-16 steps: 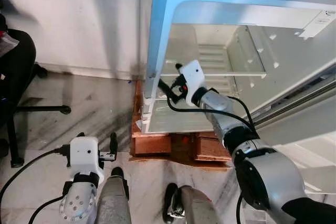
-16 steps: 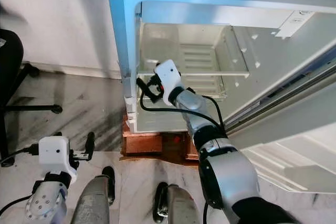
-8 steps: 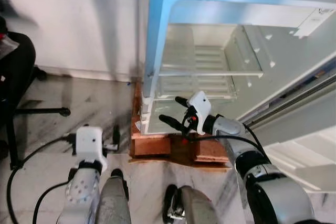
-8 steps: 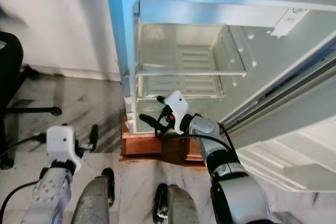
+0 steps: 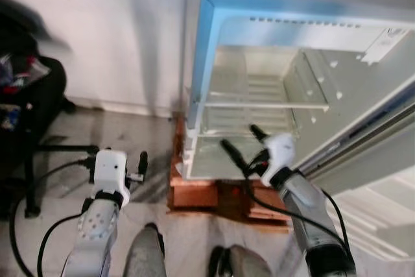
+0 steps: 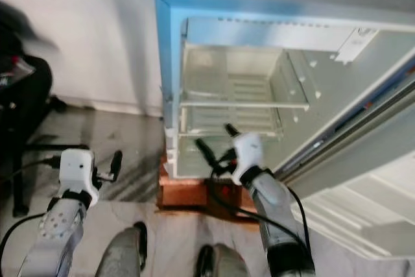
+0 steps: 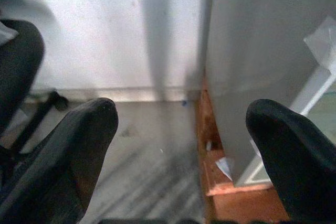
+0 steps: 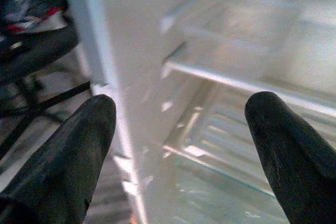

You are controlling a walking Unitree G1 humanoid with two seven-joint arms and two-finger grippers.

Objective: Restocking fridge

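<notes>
1. Nearest, at the robot's own feet point(image 5: 146, 254): planted on marble floor point(image 5: 123, 137) just short of the wooden plinth point(image 5: 194, 192) under the fridge. Could trip or kick the plinth edge on a forward step, given the blurred, moving head views.

2. Left gripper point(image 5: 142, 167): hanging low on the left beside the legs, fingers point(image 7: 68, 156) spread wide, nothing held. Cable point(image 5: 48, 241) looping off the wrist toward the black chair point(image 5: 29, 128); could snag on the chair base during a turn.

3. Right gripper point(image 5: 241, 142): raised in front of the fridge's lower opening, fingers point(image 8: 63, 156) spread wide, nothing between them. Could knock the door frame or the front edge of the glass shelf point(image 5: 266, 104) if swung in carelessly, as the wrist view puts the frame's edge close ahead.

4. Fridge point(image 5: 201, 43): open, blue-edged frame, shelves and lower tray bare. Open door point(image 5: 382, 160) on the right, close to the right arm's elbow path; could be bumped or pushed shut.

5. Stock to load: none visible in either gripper or on the floor nearby; some blurred coloured items point(image 5: 16, 72) lie on the chair at far left, too unclear to name. Likely risk: reaching into the fridge with nothing to place, so the restocking stalls until an item is fetched.
</notes>
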